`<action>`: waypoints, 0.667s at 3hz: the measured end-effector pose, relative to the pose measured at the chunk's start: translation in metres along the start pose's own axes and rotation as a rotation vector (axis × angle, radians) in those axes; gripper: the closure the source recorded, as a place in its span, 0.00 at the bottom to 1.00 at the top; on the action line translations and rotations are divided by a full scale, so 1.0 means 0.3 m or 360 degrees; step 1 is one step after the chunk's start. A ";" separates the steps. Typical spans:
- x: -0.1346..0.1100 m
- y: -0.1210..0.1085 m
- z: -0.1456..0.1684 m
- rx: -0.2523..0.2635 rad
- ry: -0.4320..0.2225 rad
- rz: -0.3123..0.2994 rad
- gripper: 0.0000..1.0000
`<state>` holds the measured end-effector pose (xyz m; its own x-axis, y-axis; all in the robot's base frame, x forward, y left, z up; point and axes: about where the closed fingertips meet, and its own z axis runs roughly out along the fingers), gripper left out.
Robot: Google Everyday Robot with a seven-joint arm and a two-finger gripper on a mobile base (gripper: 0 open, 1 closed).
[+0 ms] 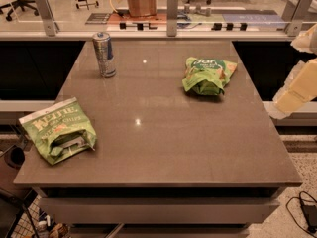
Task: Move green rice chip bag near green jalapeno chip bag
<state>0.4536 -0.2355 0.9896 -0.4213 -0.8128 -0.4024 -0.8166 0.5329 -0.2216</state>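
Observation:
The green rice chip bag (208, 76), small and bright green with a dark oval logo, lies on the right rear part of the brown table (163, 143). The green jalapeno chip bag (58, 130), larger with white "Kettle" lettering, lies at the table's front left corner, partly over the edge. The two bags are far apart. My right gripper and cream-coloured links of my arm (297, 88) show at the right edge, beyond the table and to the right of the rice chip bag.
A tall silver and blue can (104, 54) stands upright at the table's rear left. A glass partition with metal posts (172, 9) runs behind the table. A cable (304, 209) lies on the floor at the front right.

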 end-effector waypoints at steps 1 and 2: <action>0.000 0.000 0.000 0.0000 0.0000 0.0000 0.00; -0.007 -0.006 -0.003 0.0025 0.0003 0.0030 0.00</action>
<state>0.4554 -0.2350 0.9917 -0.4372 -0.8030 -0.4051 -0.8023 0.5517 -0.2277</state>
